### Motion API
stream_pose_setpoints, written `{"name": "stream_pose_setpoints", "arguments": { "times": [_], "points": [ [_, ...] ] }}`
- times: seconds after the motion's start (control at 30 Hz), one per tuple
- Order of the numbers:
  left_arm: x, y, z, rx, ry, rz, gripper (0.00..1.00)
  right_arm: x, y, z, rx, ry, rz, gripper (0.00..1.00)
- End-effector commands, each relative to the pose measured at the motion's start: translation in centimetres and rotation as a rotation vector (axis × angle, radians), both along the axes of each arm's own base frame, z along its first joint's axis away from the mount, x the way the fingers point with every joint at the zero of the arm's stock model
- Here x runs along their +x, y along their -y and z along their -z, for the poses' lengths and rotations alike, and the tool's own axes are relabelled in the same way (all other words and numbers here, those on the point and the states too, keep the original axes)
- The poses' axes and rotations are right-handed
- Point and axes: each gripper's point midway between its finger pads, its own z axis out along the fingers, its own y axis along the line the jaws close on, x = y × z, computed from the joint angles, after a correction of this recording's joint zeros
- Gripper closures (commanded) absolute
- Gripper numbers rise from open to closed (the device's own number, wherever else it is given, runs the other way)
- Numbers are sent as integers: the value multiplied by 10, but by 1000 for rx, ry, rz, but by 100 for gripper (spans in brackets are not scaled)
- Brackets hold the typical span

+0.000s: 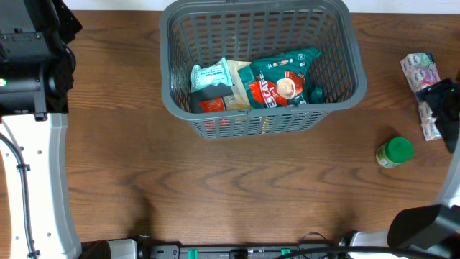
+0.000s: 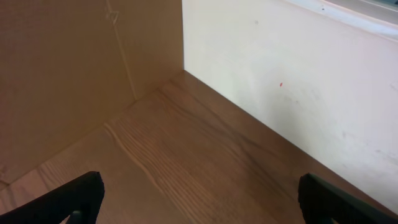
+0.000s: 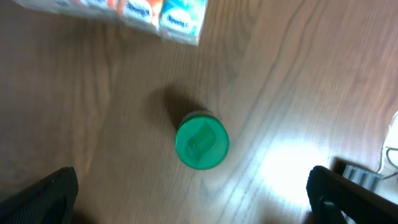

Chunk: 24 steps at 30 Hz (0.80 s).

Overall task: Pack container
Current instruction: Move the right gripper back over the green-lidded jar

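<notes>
We see the container (image 1: 287,122) mouth-up, long axis running left gripper (image 2: 199,208) to right gripper (image 3: 196,208); far rim cropped; both grippers gape empty.

Table (image 1: 215,187): dark brown wood-grain top. White wall (image 2: 298,81): plain, meeting the tabletop edge. Tan panel (image 2: 74,74): joins it at a corner (vertical seam visible). Glare (image 3: 292,168): one bright patch on the wood.

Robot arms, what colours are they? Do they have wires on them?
Both are white tubes with chunky black joints: the left arm, the right arm. A thin black cable runs along the left one. The left hand and right hand each have two black fingers.
</notes>
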Motion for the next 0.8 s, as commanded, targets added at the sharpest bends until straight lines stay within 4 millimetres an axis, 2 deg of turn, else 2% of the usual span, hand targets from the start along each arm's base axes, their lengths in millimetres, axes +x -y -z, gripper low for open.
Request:
{"name": "stream_pose_setpoints", "arguments": {
  "times": [0.0, 0.37, 0.5, 0.77],
  "points": [
    [-2, -4, -1, 11, -3, -19, 1, -4, -4, 28, 42, -21, 34, 1],
    [-2, -4, -1, 11, -3, -19, 2, -14, -12, 107, 90, -38, 108, 1],
    [-2, -4, -1, 11, -3, -19, 2, -15, -12, 123, 87, -33, 107, 1],
    [-2, -4, -1, 11, -3, -19, 1, -19, -12, 141, 96, -18, 143, 1]
  ]
}}
